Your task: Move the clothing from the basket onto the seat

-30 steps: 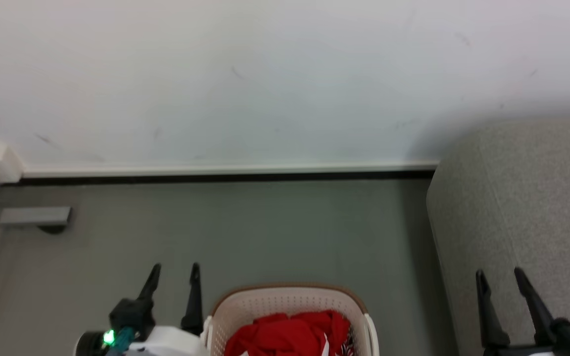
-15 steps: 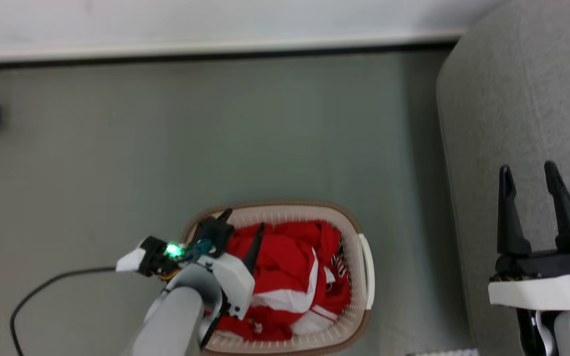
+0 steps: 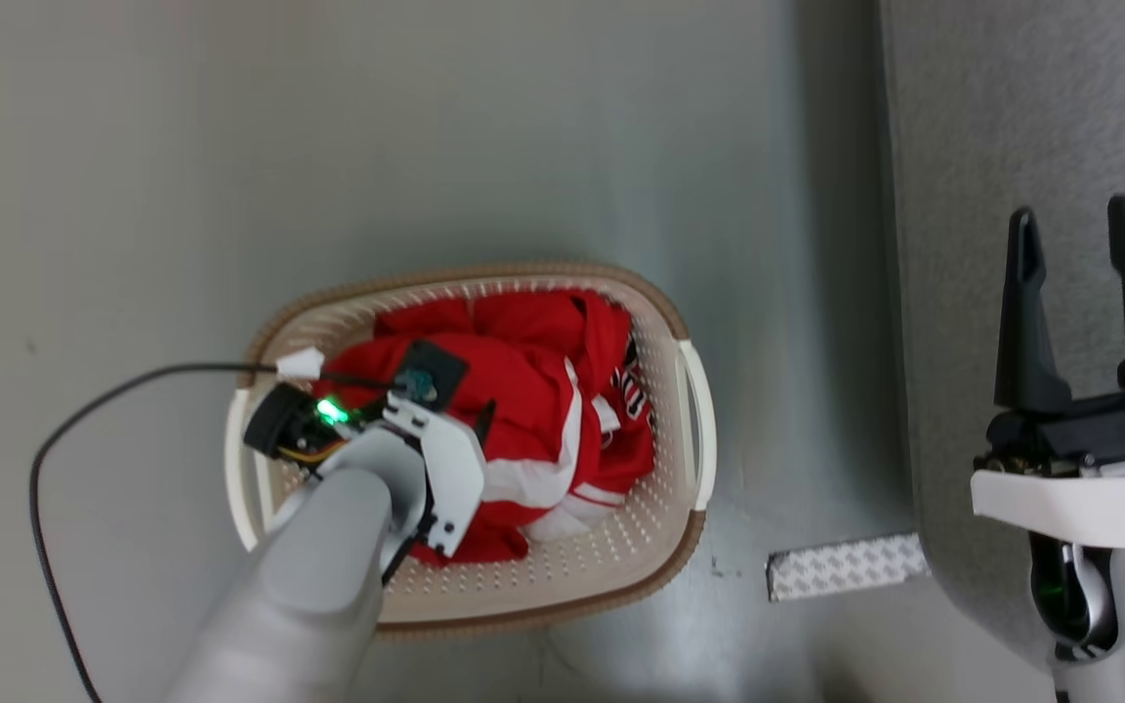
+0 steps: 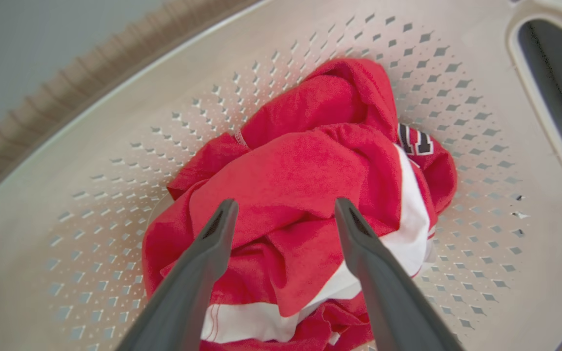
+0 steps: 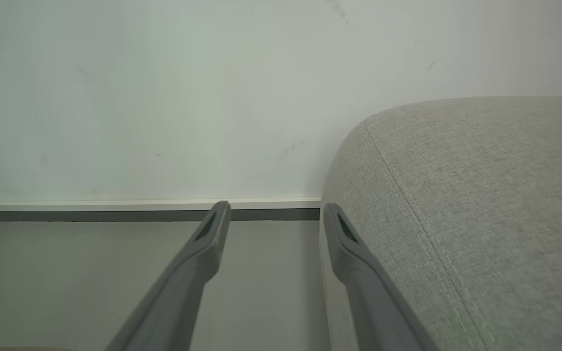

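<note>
The clothing is a crumpled heap of red fabric with white bands. It lies inside the basket, which stands on the floor just left of the seat. By its looks it is light, limp and not breakable. It should crush under a pinch, sag from wherever it is held and trail a sleeve or hem below. The cloth has a soft, slightly napped weave, so I would expect fair grip rather than slipping. The pieces are folded into one another, and lifting one may well drag a second up with it.

The best hold seems to be the raised red fold at the top of the heap, pinched deep enough to gather several layers. The white band lower down runs under other folds and looks a poorer choice.

The left hand is down inside the basket, over the left and near part of the heap. Its two fingers are spread wide with nothing between them. The raised fold lies right between and just beyond the tips. Whether the tips press into the cloth I cannot say for sure; in the left wrist view they seem to sit on or just above it.

The right hand hangs released and empty over the left part of the seat, well apart from the basket.
</note>
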`<state>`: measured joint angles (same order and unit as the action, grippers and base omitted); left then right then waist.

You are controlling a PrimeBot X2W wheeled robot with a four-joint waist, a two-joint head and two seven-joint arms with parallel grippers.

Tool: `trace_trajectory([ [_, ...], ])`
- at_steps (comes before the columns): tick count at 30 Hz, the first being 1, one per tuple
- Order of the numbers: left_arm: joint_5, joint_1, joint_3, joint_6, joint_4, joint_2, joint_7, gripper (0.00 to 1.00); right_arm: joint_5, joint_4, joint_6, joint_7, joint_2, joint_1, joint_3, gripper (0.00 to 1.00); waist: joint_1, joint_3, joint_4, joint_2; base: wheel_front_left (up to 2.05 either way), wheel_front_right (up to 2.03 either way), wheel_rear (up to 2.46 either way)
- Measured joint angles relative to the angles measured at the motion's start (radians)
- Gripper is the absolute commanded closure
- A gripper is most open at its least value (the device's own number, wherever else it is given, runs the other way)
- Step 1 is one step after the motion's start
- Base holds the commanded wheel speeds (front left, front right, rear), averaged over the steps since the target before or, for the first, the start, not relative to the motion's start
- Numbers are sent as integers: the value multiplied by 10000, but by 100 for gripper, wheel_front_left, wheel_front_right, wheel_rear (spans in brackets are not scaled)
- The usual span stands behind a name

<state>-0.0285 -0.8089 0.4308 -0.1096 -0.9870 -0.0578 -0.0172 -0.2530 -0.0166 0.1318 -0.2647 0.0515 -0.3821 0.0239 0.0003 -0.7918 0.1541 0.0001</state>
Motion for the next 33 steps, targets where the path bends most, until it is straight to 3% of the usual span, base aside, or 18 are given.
trace_trajectory([
  [10,-115,-1236,305,303,-1179,52,2,0,56,-539,0,-2,-2,-468,224,0,-1,-1690,225,-1,0,0,0],
  [21,-130,-2080,531,487,-2205,35,234,0,59,-1081,10,-38,-50,-561,157,0,-2,-2586,522,-2,0,0,0],
  [22,-130,-2104,564,485,-2263,35,280,4,59,-1085,13,-40,-63,-560,153,0,-3,-2613,561,-2,0,0,0],
  [23,-142,-2117,631,470,-2307,31,357,53,59,-1085,15,-40,-75,-559,157,0,-2,-2632,598,-1,0,0,0],
  [24,-161,-2120,690,424,-2347,25,430,88,50,-1083,23,-40,-86,-558,157,0,-2,-2642,632,-2,0,0,0],
  [25,-180,-2120,759,393,-2383,23,464,100,48,-1074,44,-40,-98,-552,155,0,-2,-2633,650,-1,0,0,0],
  [33,230,-1894,731,378,-2408,58,1615,100,-36,-458,56,-8,-146,-256,84,0,-2,-1934,546,-1,0,0,0],
])
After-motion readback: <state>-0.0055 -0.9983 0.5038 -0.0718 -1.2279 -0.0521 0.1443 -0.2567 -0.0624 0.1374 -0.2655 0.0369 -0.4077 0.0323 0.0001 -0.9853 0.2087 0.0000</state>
